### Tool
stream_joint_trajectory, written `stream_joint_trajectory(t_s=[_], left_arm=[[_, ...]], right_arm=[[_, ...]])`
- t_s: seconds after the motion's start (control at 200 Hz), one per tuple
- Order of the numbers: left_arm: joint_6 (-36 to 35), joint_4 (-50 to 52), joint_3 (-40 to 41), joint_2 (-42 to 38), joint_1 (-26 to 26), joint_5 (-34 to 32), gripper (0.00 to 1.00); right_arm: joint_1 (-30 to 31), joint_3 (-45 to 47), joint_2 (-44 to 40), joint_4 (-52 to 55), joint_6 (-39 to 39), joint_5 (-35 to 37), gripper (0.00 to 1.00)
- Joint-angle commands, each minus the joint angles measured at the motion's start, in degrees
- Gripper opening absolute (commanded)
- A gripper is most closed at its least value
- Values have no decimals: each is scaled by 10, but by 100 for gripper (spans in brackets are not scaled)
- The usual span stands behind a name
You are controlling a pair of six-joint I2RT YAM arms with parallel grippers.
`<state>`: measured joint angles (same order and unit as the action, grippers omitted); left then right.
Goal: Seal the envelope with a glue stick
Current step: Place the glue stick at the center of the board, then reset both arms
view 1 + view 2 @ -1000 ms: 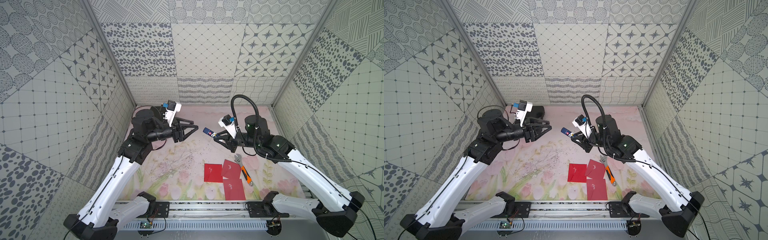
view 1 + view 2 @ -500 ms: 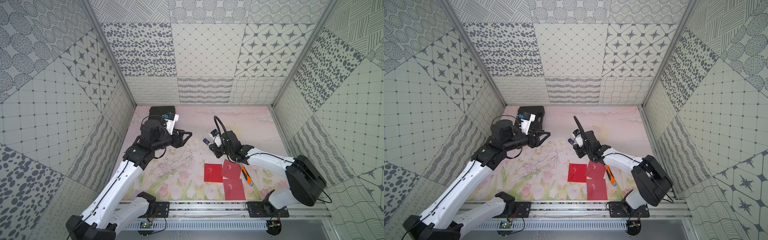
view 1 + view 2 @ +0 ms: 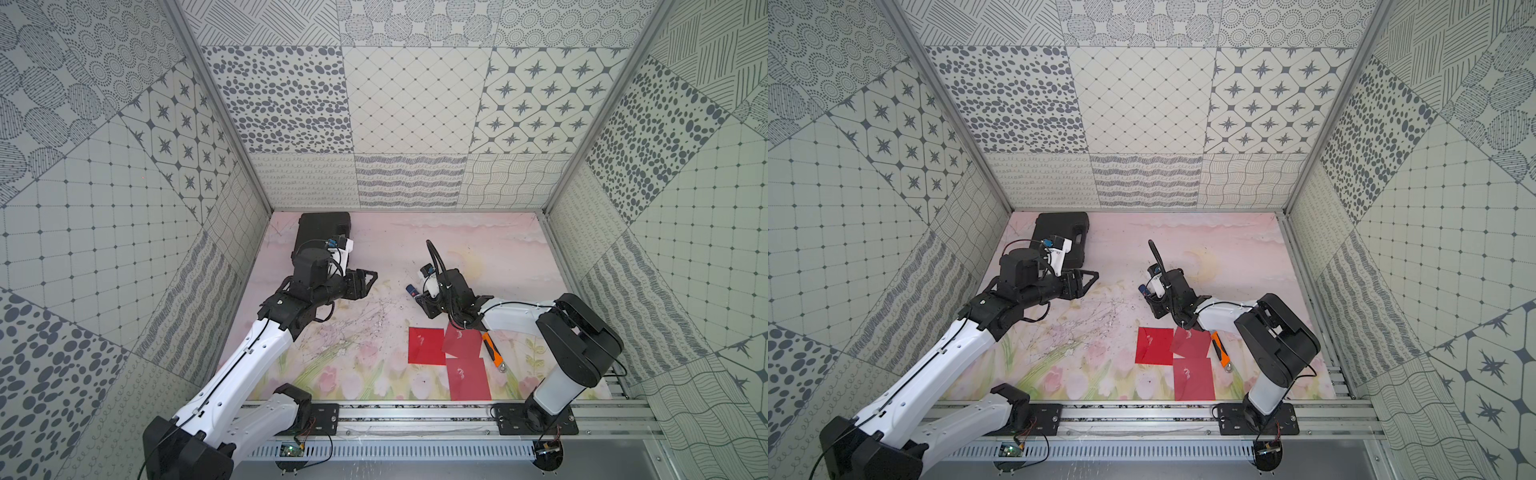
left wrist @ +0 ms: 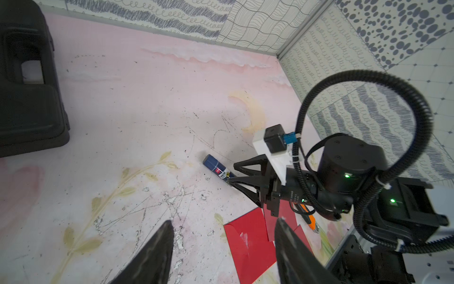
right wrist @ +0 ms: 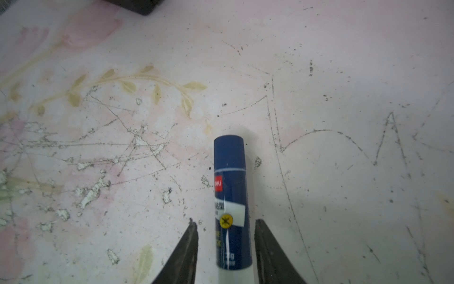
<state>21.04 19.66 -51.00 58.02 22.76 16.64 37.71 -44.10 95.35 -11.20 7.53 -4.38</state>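
Observation:
The glue stick (image 5: 229, 196), dark blue with a blue cap and a white end, lies on the table mat (image 3: 478, 249). It also shows in both top views (image 3: 411, 289) (image 3: 1143, 289) and in the left wrist view (image 4: 217, 168). My right gripper (image 5: 226, 223) (image 3: 419, 296) sits low over the mat, open, with a gap on either side of the stick's rear half. Three red envelopes (image 3: 426, 345) (image 3: 1154, 345) (image 4: 248, 236) lie overlapping near the front. My left gripper (image 3: 370, 279) (image 4: 223, 221) hovers open and empty to the left of the stick.
An orange-handled wrench (image 3: 490, 351) (image 3: 1220, 353) lies just right of the envelopes, partly under my right arm. A black case (image 3: 322, 232) (image 4: 27, 86) stands at the back left corner. Patterned walls close in three sides.
My right arm came down from mid-air to the mat with the glue stick and its jaws opened off it. My left arm drew back leftward and lower, jaws a little wider.

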Motion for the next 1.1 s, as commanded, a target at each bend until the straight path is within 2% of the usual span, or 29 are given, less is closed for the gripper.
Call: stream_joint_trajectory(t_s=[0.0,0.065,0.18,0.22,0.285,0.435,0.58,0.675,0.741,0.801,0.846,0.901,0.986,1.046,1.096], left_arm=[[-11,21,8,19,-6,-129,78],[-15,14,18,30,-8,-167,90],[-16,-13,41,55,-14,-266,97],[-17,-27,50,65,-16,-302,97],[-23,-61,68,82,-20,-360,97],[-54,-137,95,132,-33,-430,97],[-133,-284,151,182,-40,-490,99],[-171,-398,200,213,-64,-484,100],[-189,-494,232,238,-91,-456,100],[-204,-513,233,243,-98,-432,99],[-233,-614,262,258,-102,-413,100],[-245,-710,290,278,-111,-385,99],[-226,-741,293,308,-133,-363,100],[-203,-680,282,291,-151,-311,100],[-211,-720,289,308,-162,-286,100]], right_arm=[[-34,1,-43,-27,26,-19,53],[-61,-1,-70,-9,27,-27,58],[-117,-7,-123,44,19,-10,72],[-141,-7,-139,60,13,1,79],[-180,-4,-162,82,3,29,99],[-270,14,-189,99,-26,82,99],[-332,93,-212,1,-57,117,99],[-357,154,-214,-95,-56,125,99],[-374,190,-208,-155,-43,121,99],[-382,213,-200,-209,-35,114,99],[-383,211,-206,-200,-40,104,99],[-383,228,-197,-256,-42,95,99],[-387,223,-178,-279,-29,82,99],[-387,218,-160,-294,-21,65,99],[-387,222,-133,-335,-18,50,99]])
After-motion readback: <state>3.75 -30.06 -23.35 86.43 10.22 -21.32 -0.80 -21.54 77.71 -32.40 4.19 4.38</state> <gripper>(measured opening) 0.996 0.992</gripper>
